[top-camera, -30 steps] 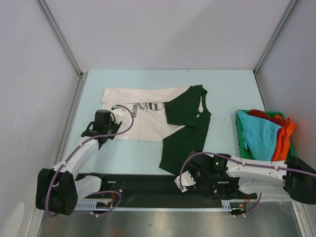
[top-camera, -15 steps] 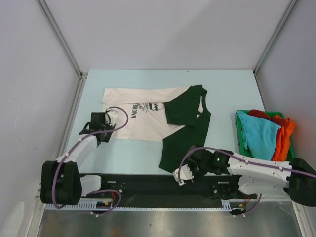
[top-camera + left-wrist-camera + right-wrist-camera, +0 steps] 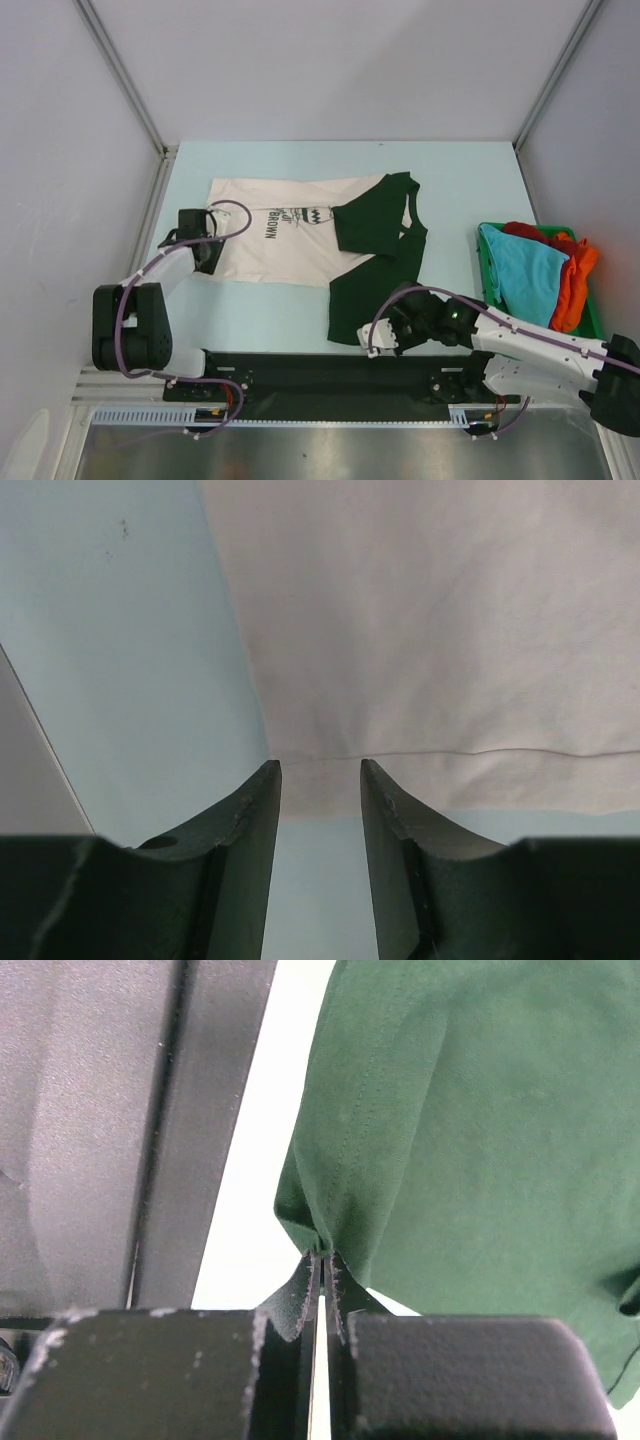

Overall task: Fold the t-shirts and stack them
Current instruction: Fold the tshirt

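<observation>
Cream t-shirt's green sleeve corner pinched between closed right fingers (image 3: 298,1300), cream t-shirt (image 3: 450,630) hem just beyond parted left fingers (image 3: 250,820), shirt on pale-blue table (image 3: 130,630).

Cream-white t-shirt (image 3: 280,240) spread flat, dark green sleeve folded over its right side

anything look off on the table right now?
Yes. One green sleeve of the cream t-shirt lies folded over its body beside the print, instead of lying out to the side. The other sleeve's near corner is bunched in the shut right tool. In the green bin, orange cloth seems to spill over the rim.
</observation>
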Action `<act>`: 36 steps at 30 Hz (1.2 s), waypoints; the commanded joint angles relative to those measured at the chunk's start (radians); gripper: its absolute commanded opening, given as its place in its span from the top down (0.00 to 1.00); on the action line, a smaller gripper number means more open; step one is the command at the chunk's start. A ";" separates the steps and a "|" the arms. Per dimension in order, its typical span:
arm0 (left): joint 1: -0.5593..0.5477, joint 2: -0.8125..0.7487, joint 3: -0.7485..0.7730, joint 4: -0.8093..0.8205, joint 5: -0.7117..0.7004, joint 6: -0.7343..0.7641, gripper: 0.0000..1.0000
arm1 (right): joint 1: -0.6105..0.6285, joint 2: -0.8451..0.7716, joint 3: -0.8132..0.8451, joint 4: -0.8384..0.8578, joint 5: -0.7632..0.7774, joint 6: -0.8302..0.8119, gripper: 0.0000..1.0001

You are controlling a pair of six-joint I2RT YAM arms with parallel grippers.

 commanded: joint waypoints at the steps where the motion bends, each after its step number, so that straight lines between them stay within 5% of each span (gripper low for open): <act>1: 0.036 0.011 0.049 -0.019 -0.002 -0.024 0.57 | -0.019 -0.047 0.003 -0.013 0.008 -0.008 1.00; 25: 0.126 0.057 0.032 -0.056 0.054 -0.081 0.62 | -0.062 -0.064 -0.017 -0.006 -0.023 -0.002 1.00; 31: 0.130 0.058 0.019 -0.068 0.087 -0.081 0.87 | -0.055 -0.067 -0.017 -0.013 -0.011 0.012 1.00; 32: 0.128 0.051 0.018 -0.067 0.093 -0.082 0.99 | -0.058 -0.067 -0.017 -0.011 -0.009 0.017 1.00; 36: 0.128 0.025 0.001 -0.059 0.094 -0.086 0.99 | -0.070 -0.067 -0.008 -0.002 0.006 0.039 1.00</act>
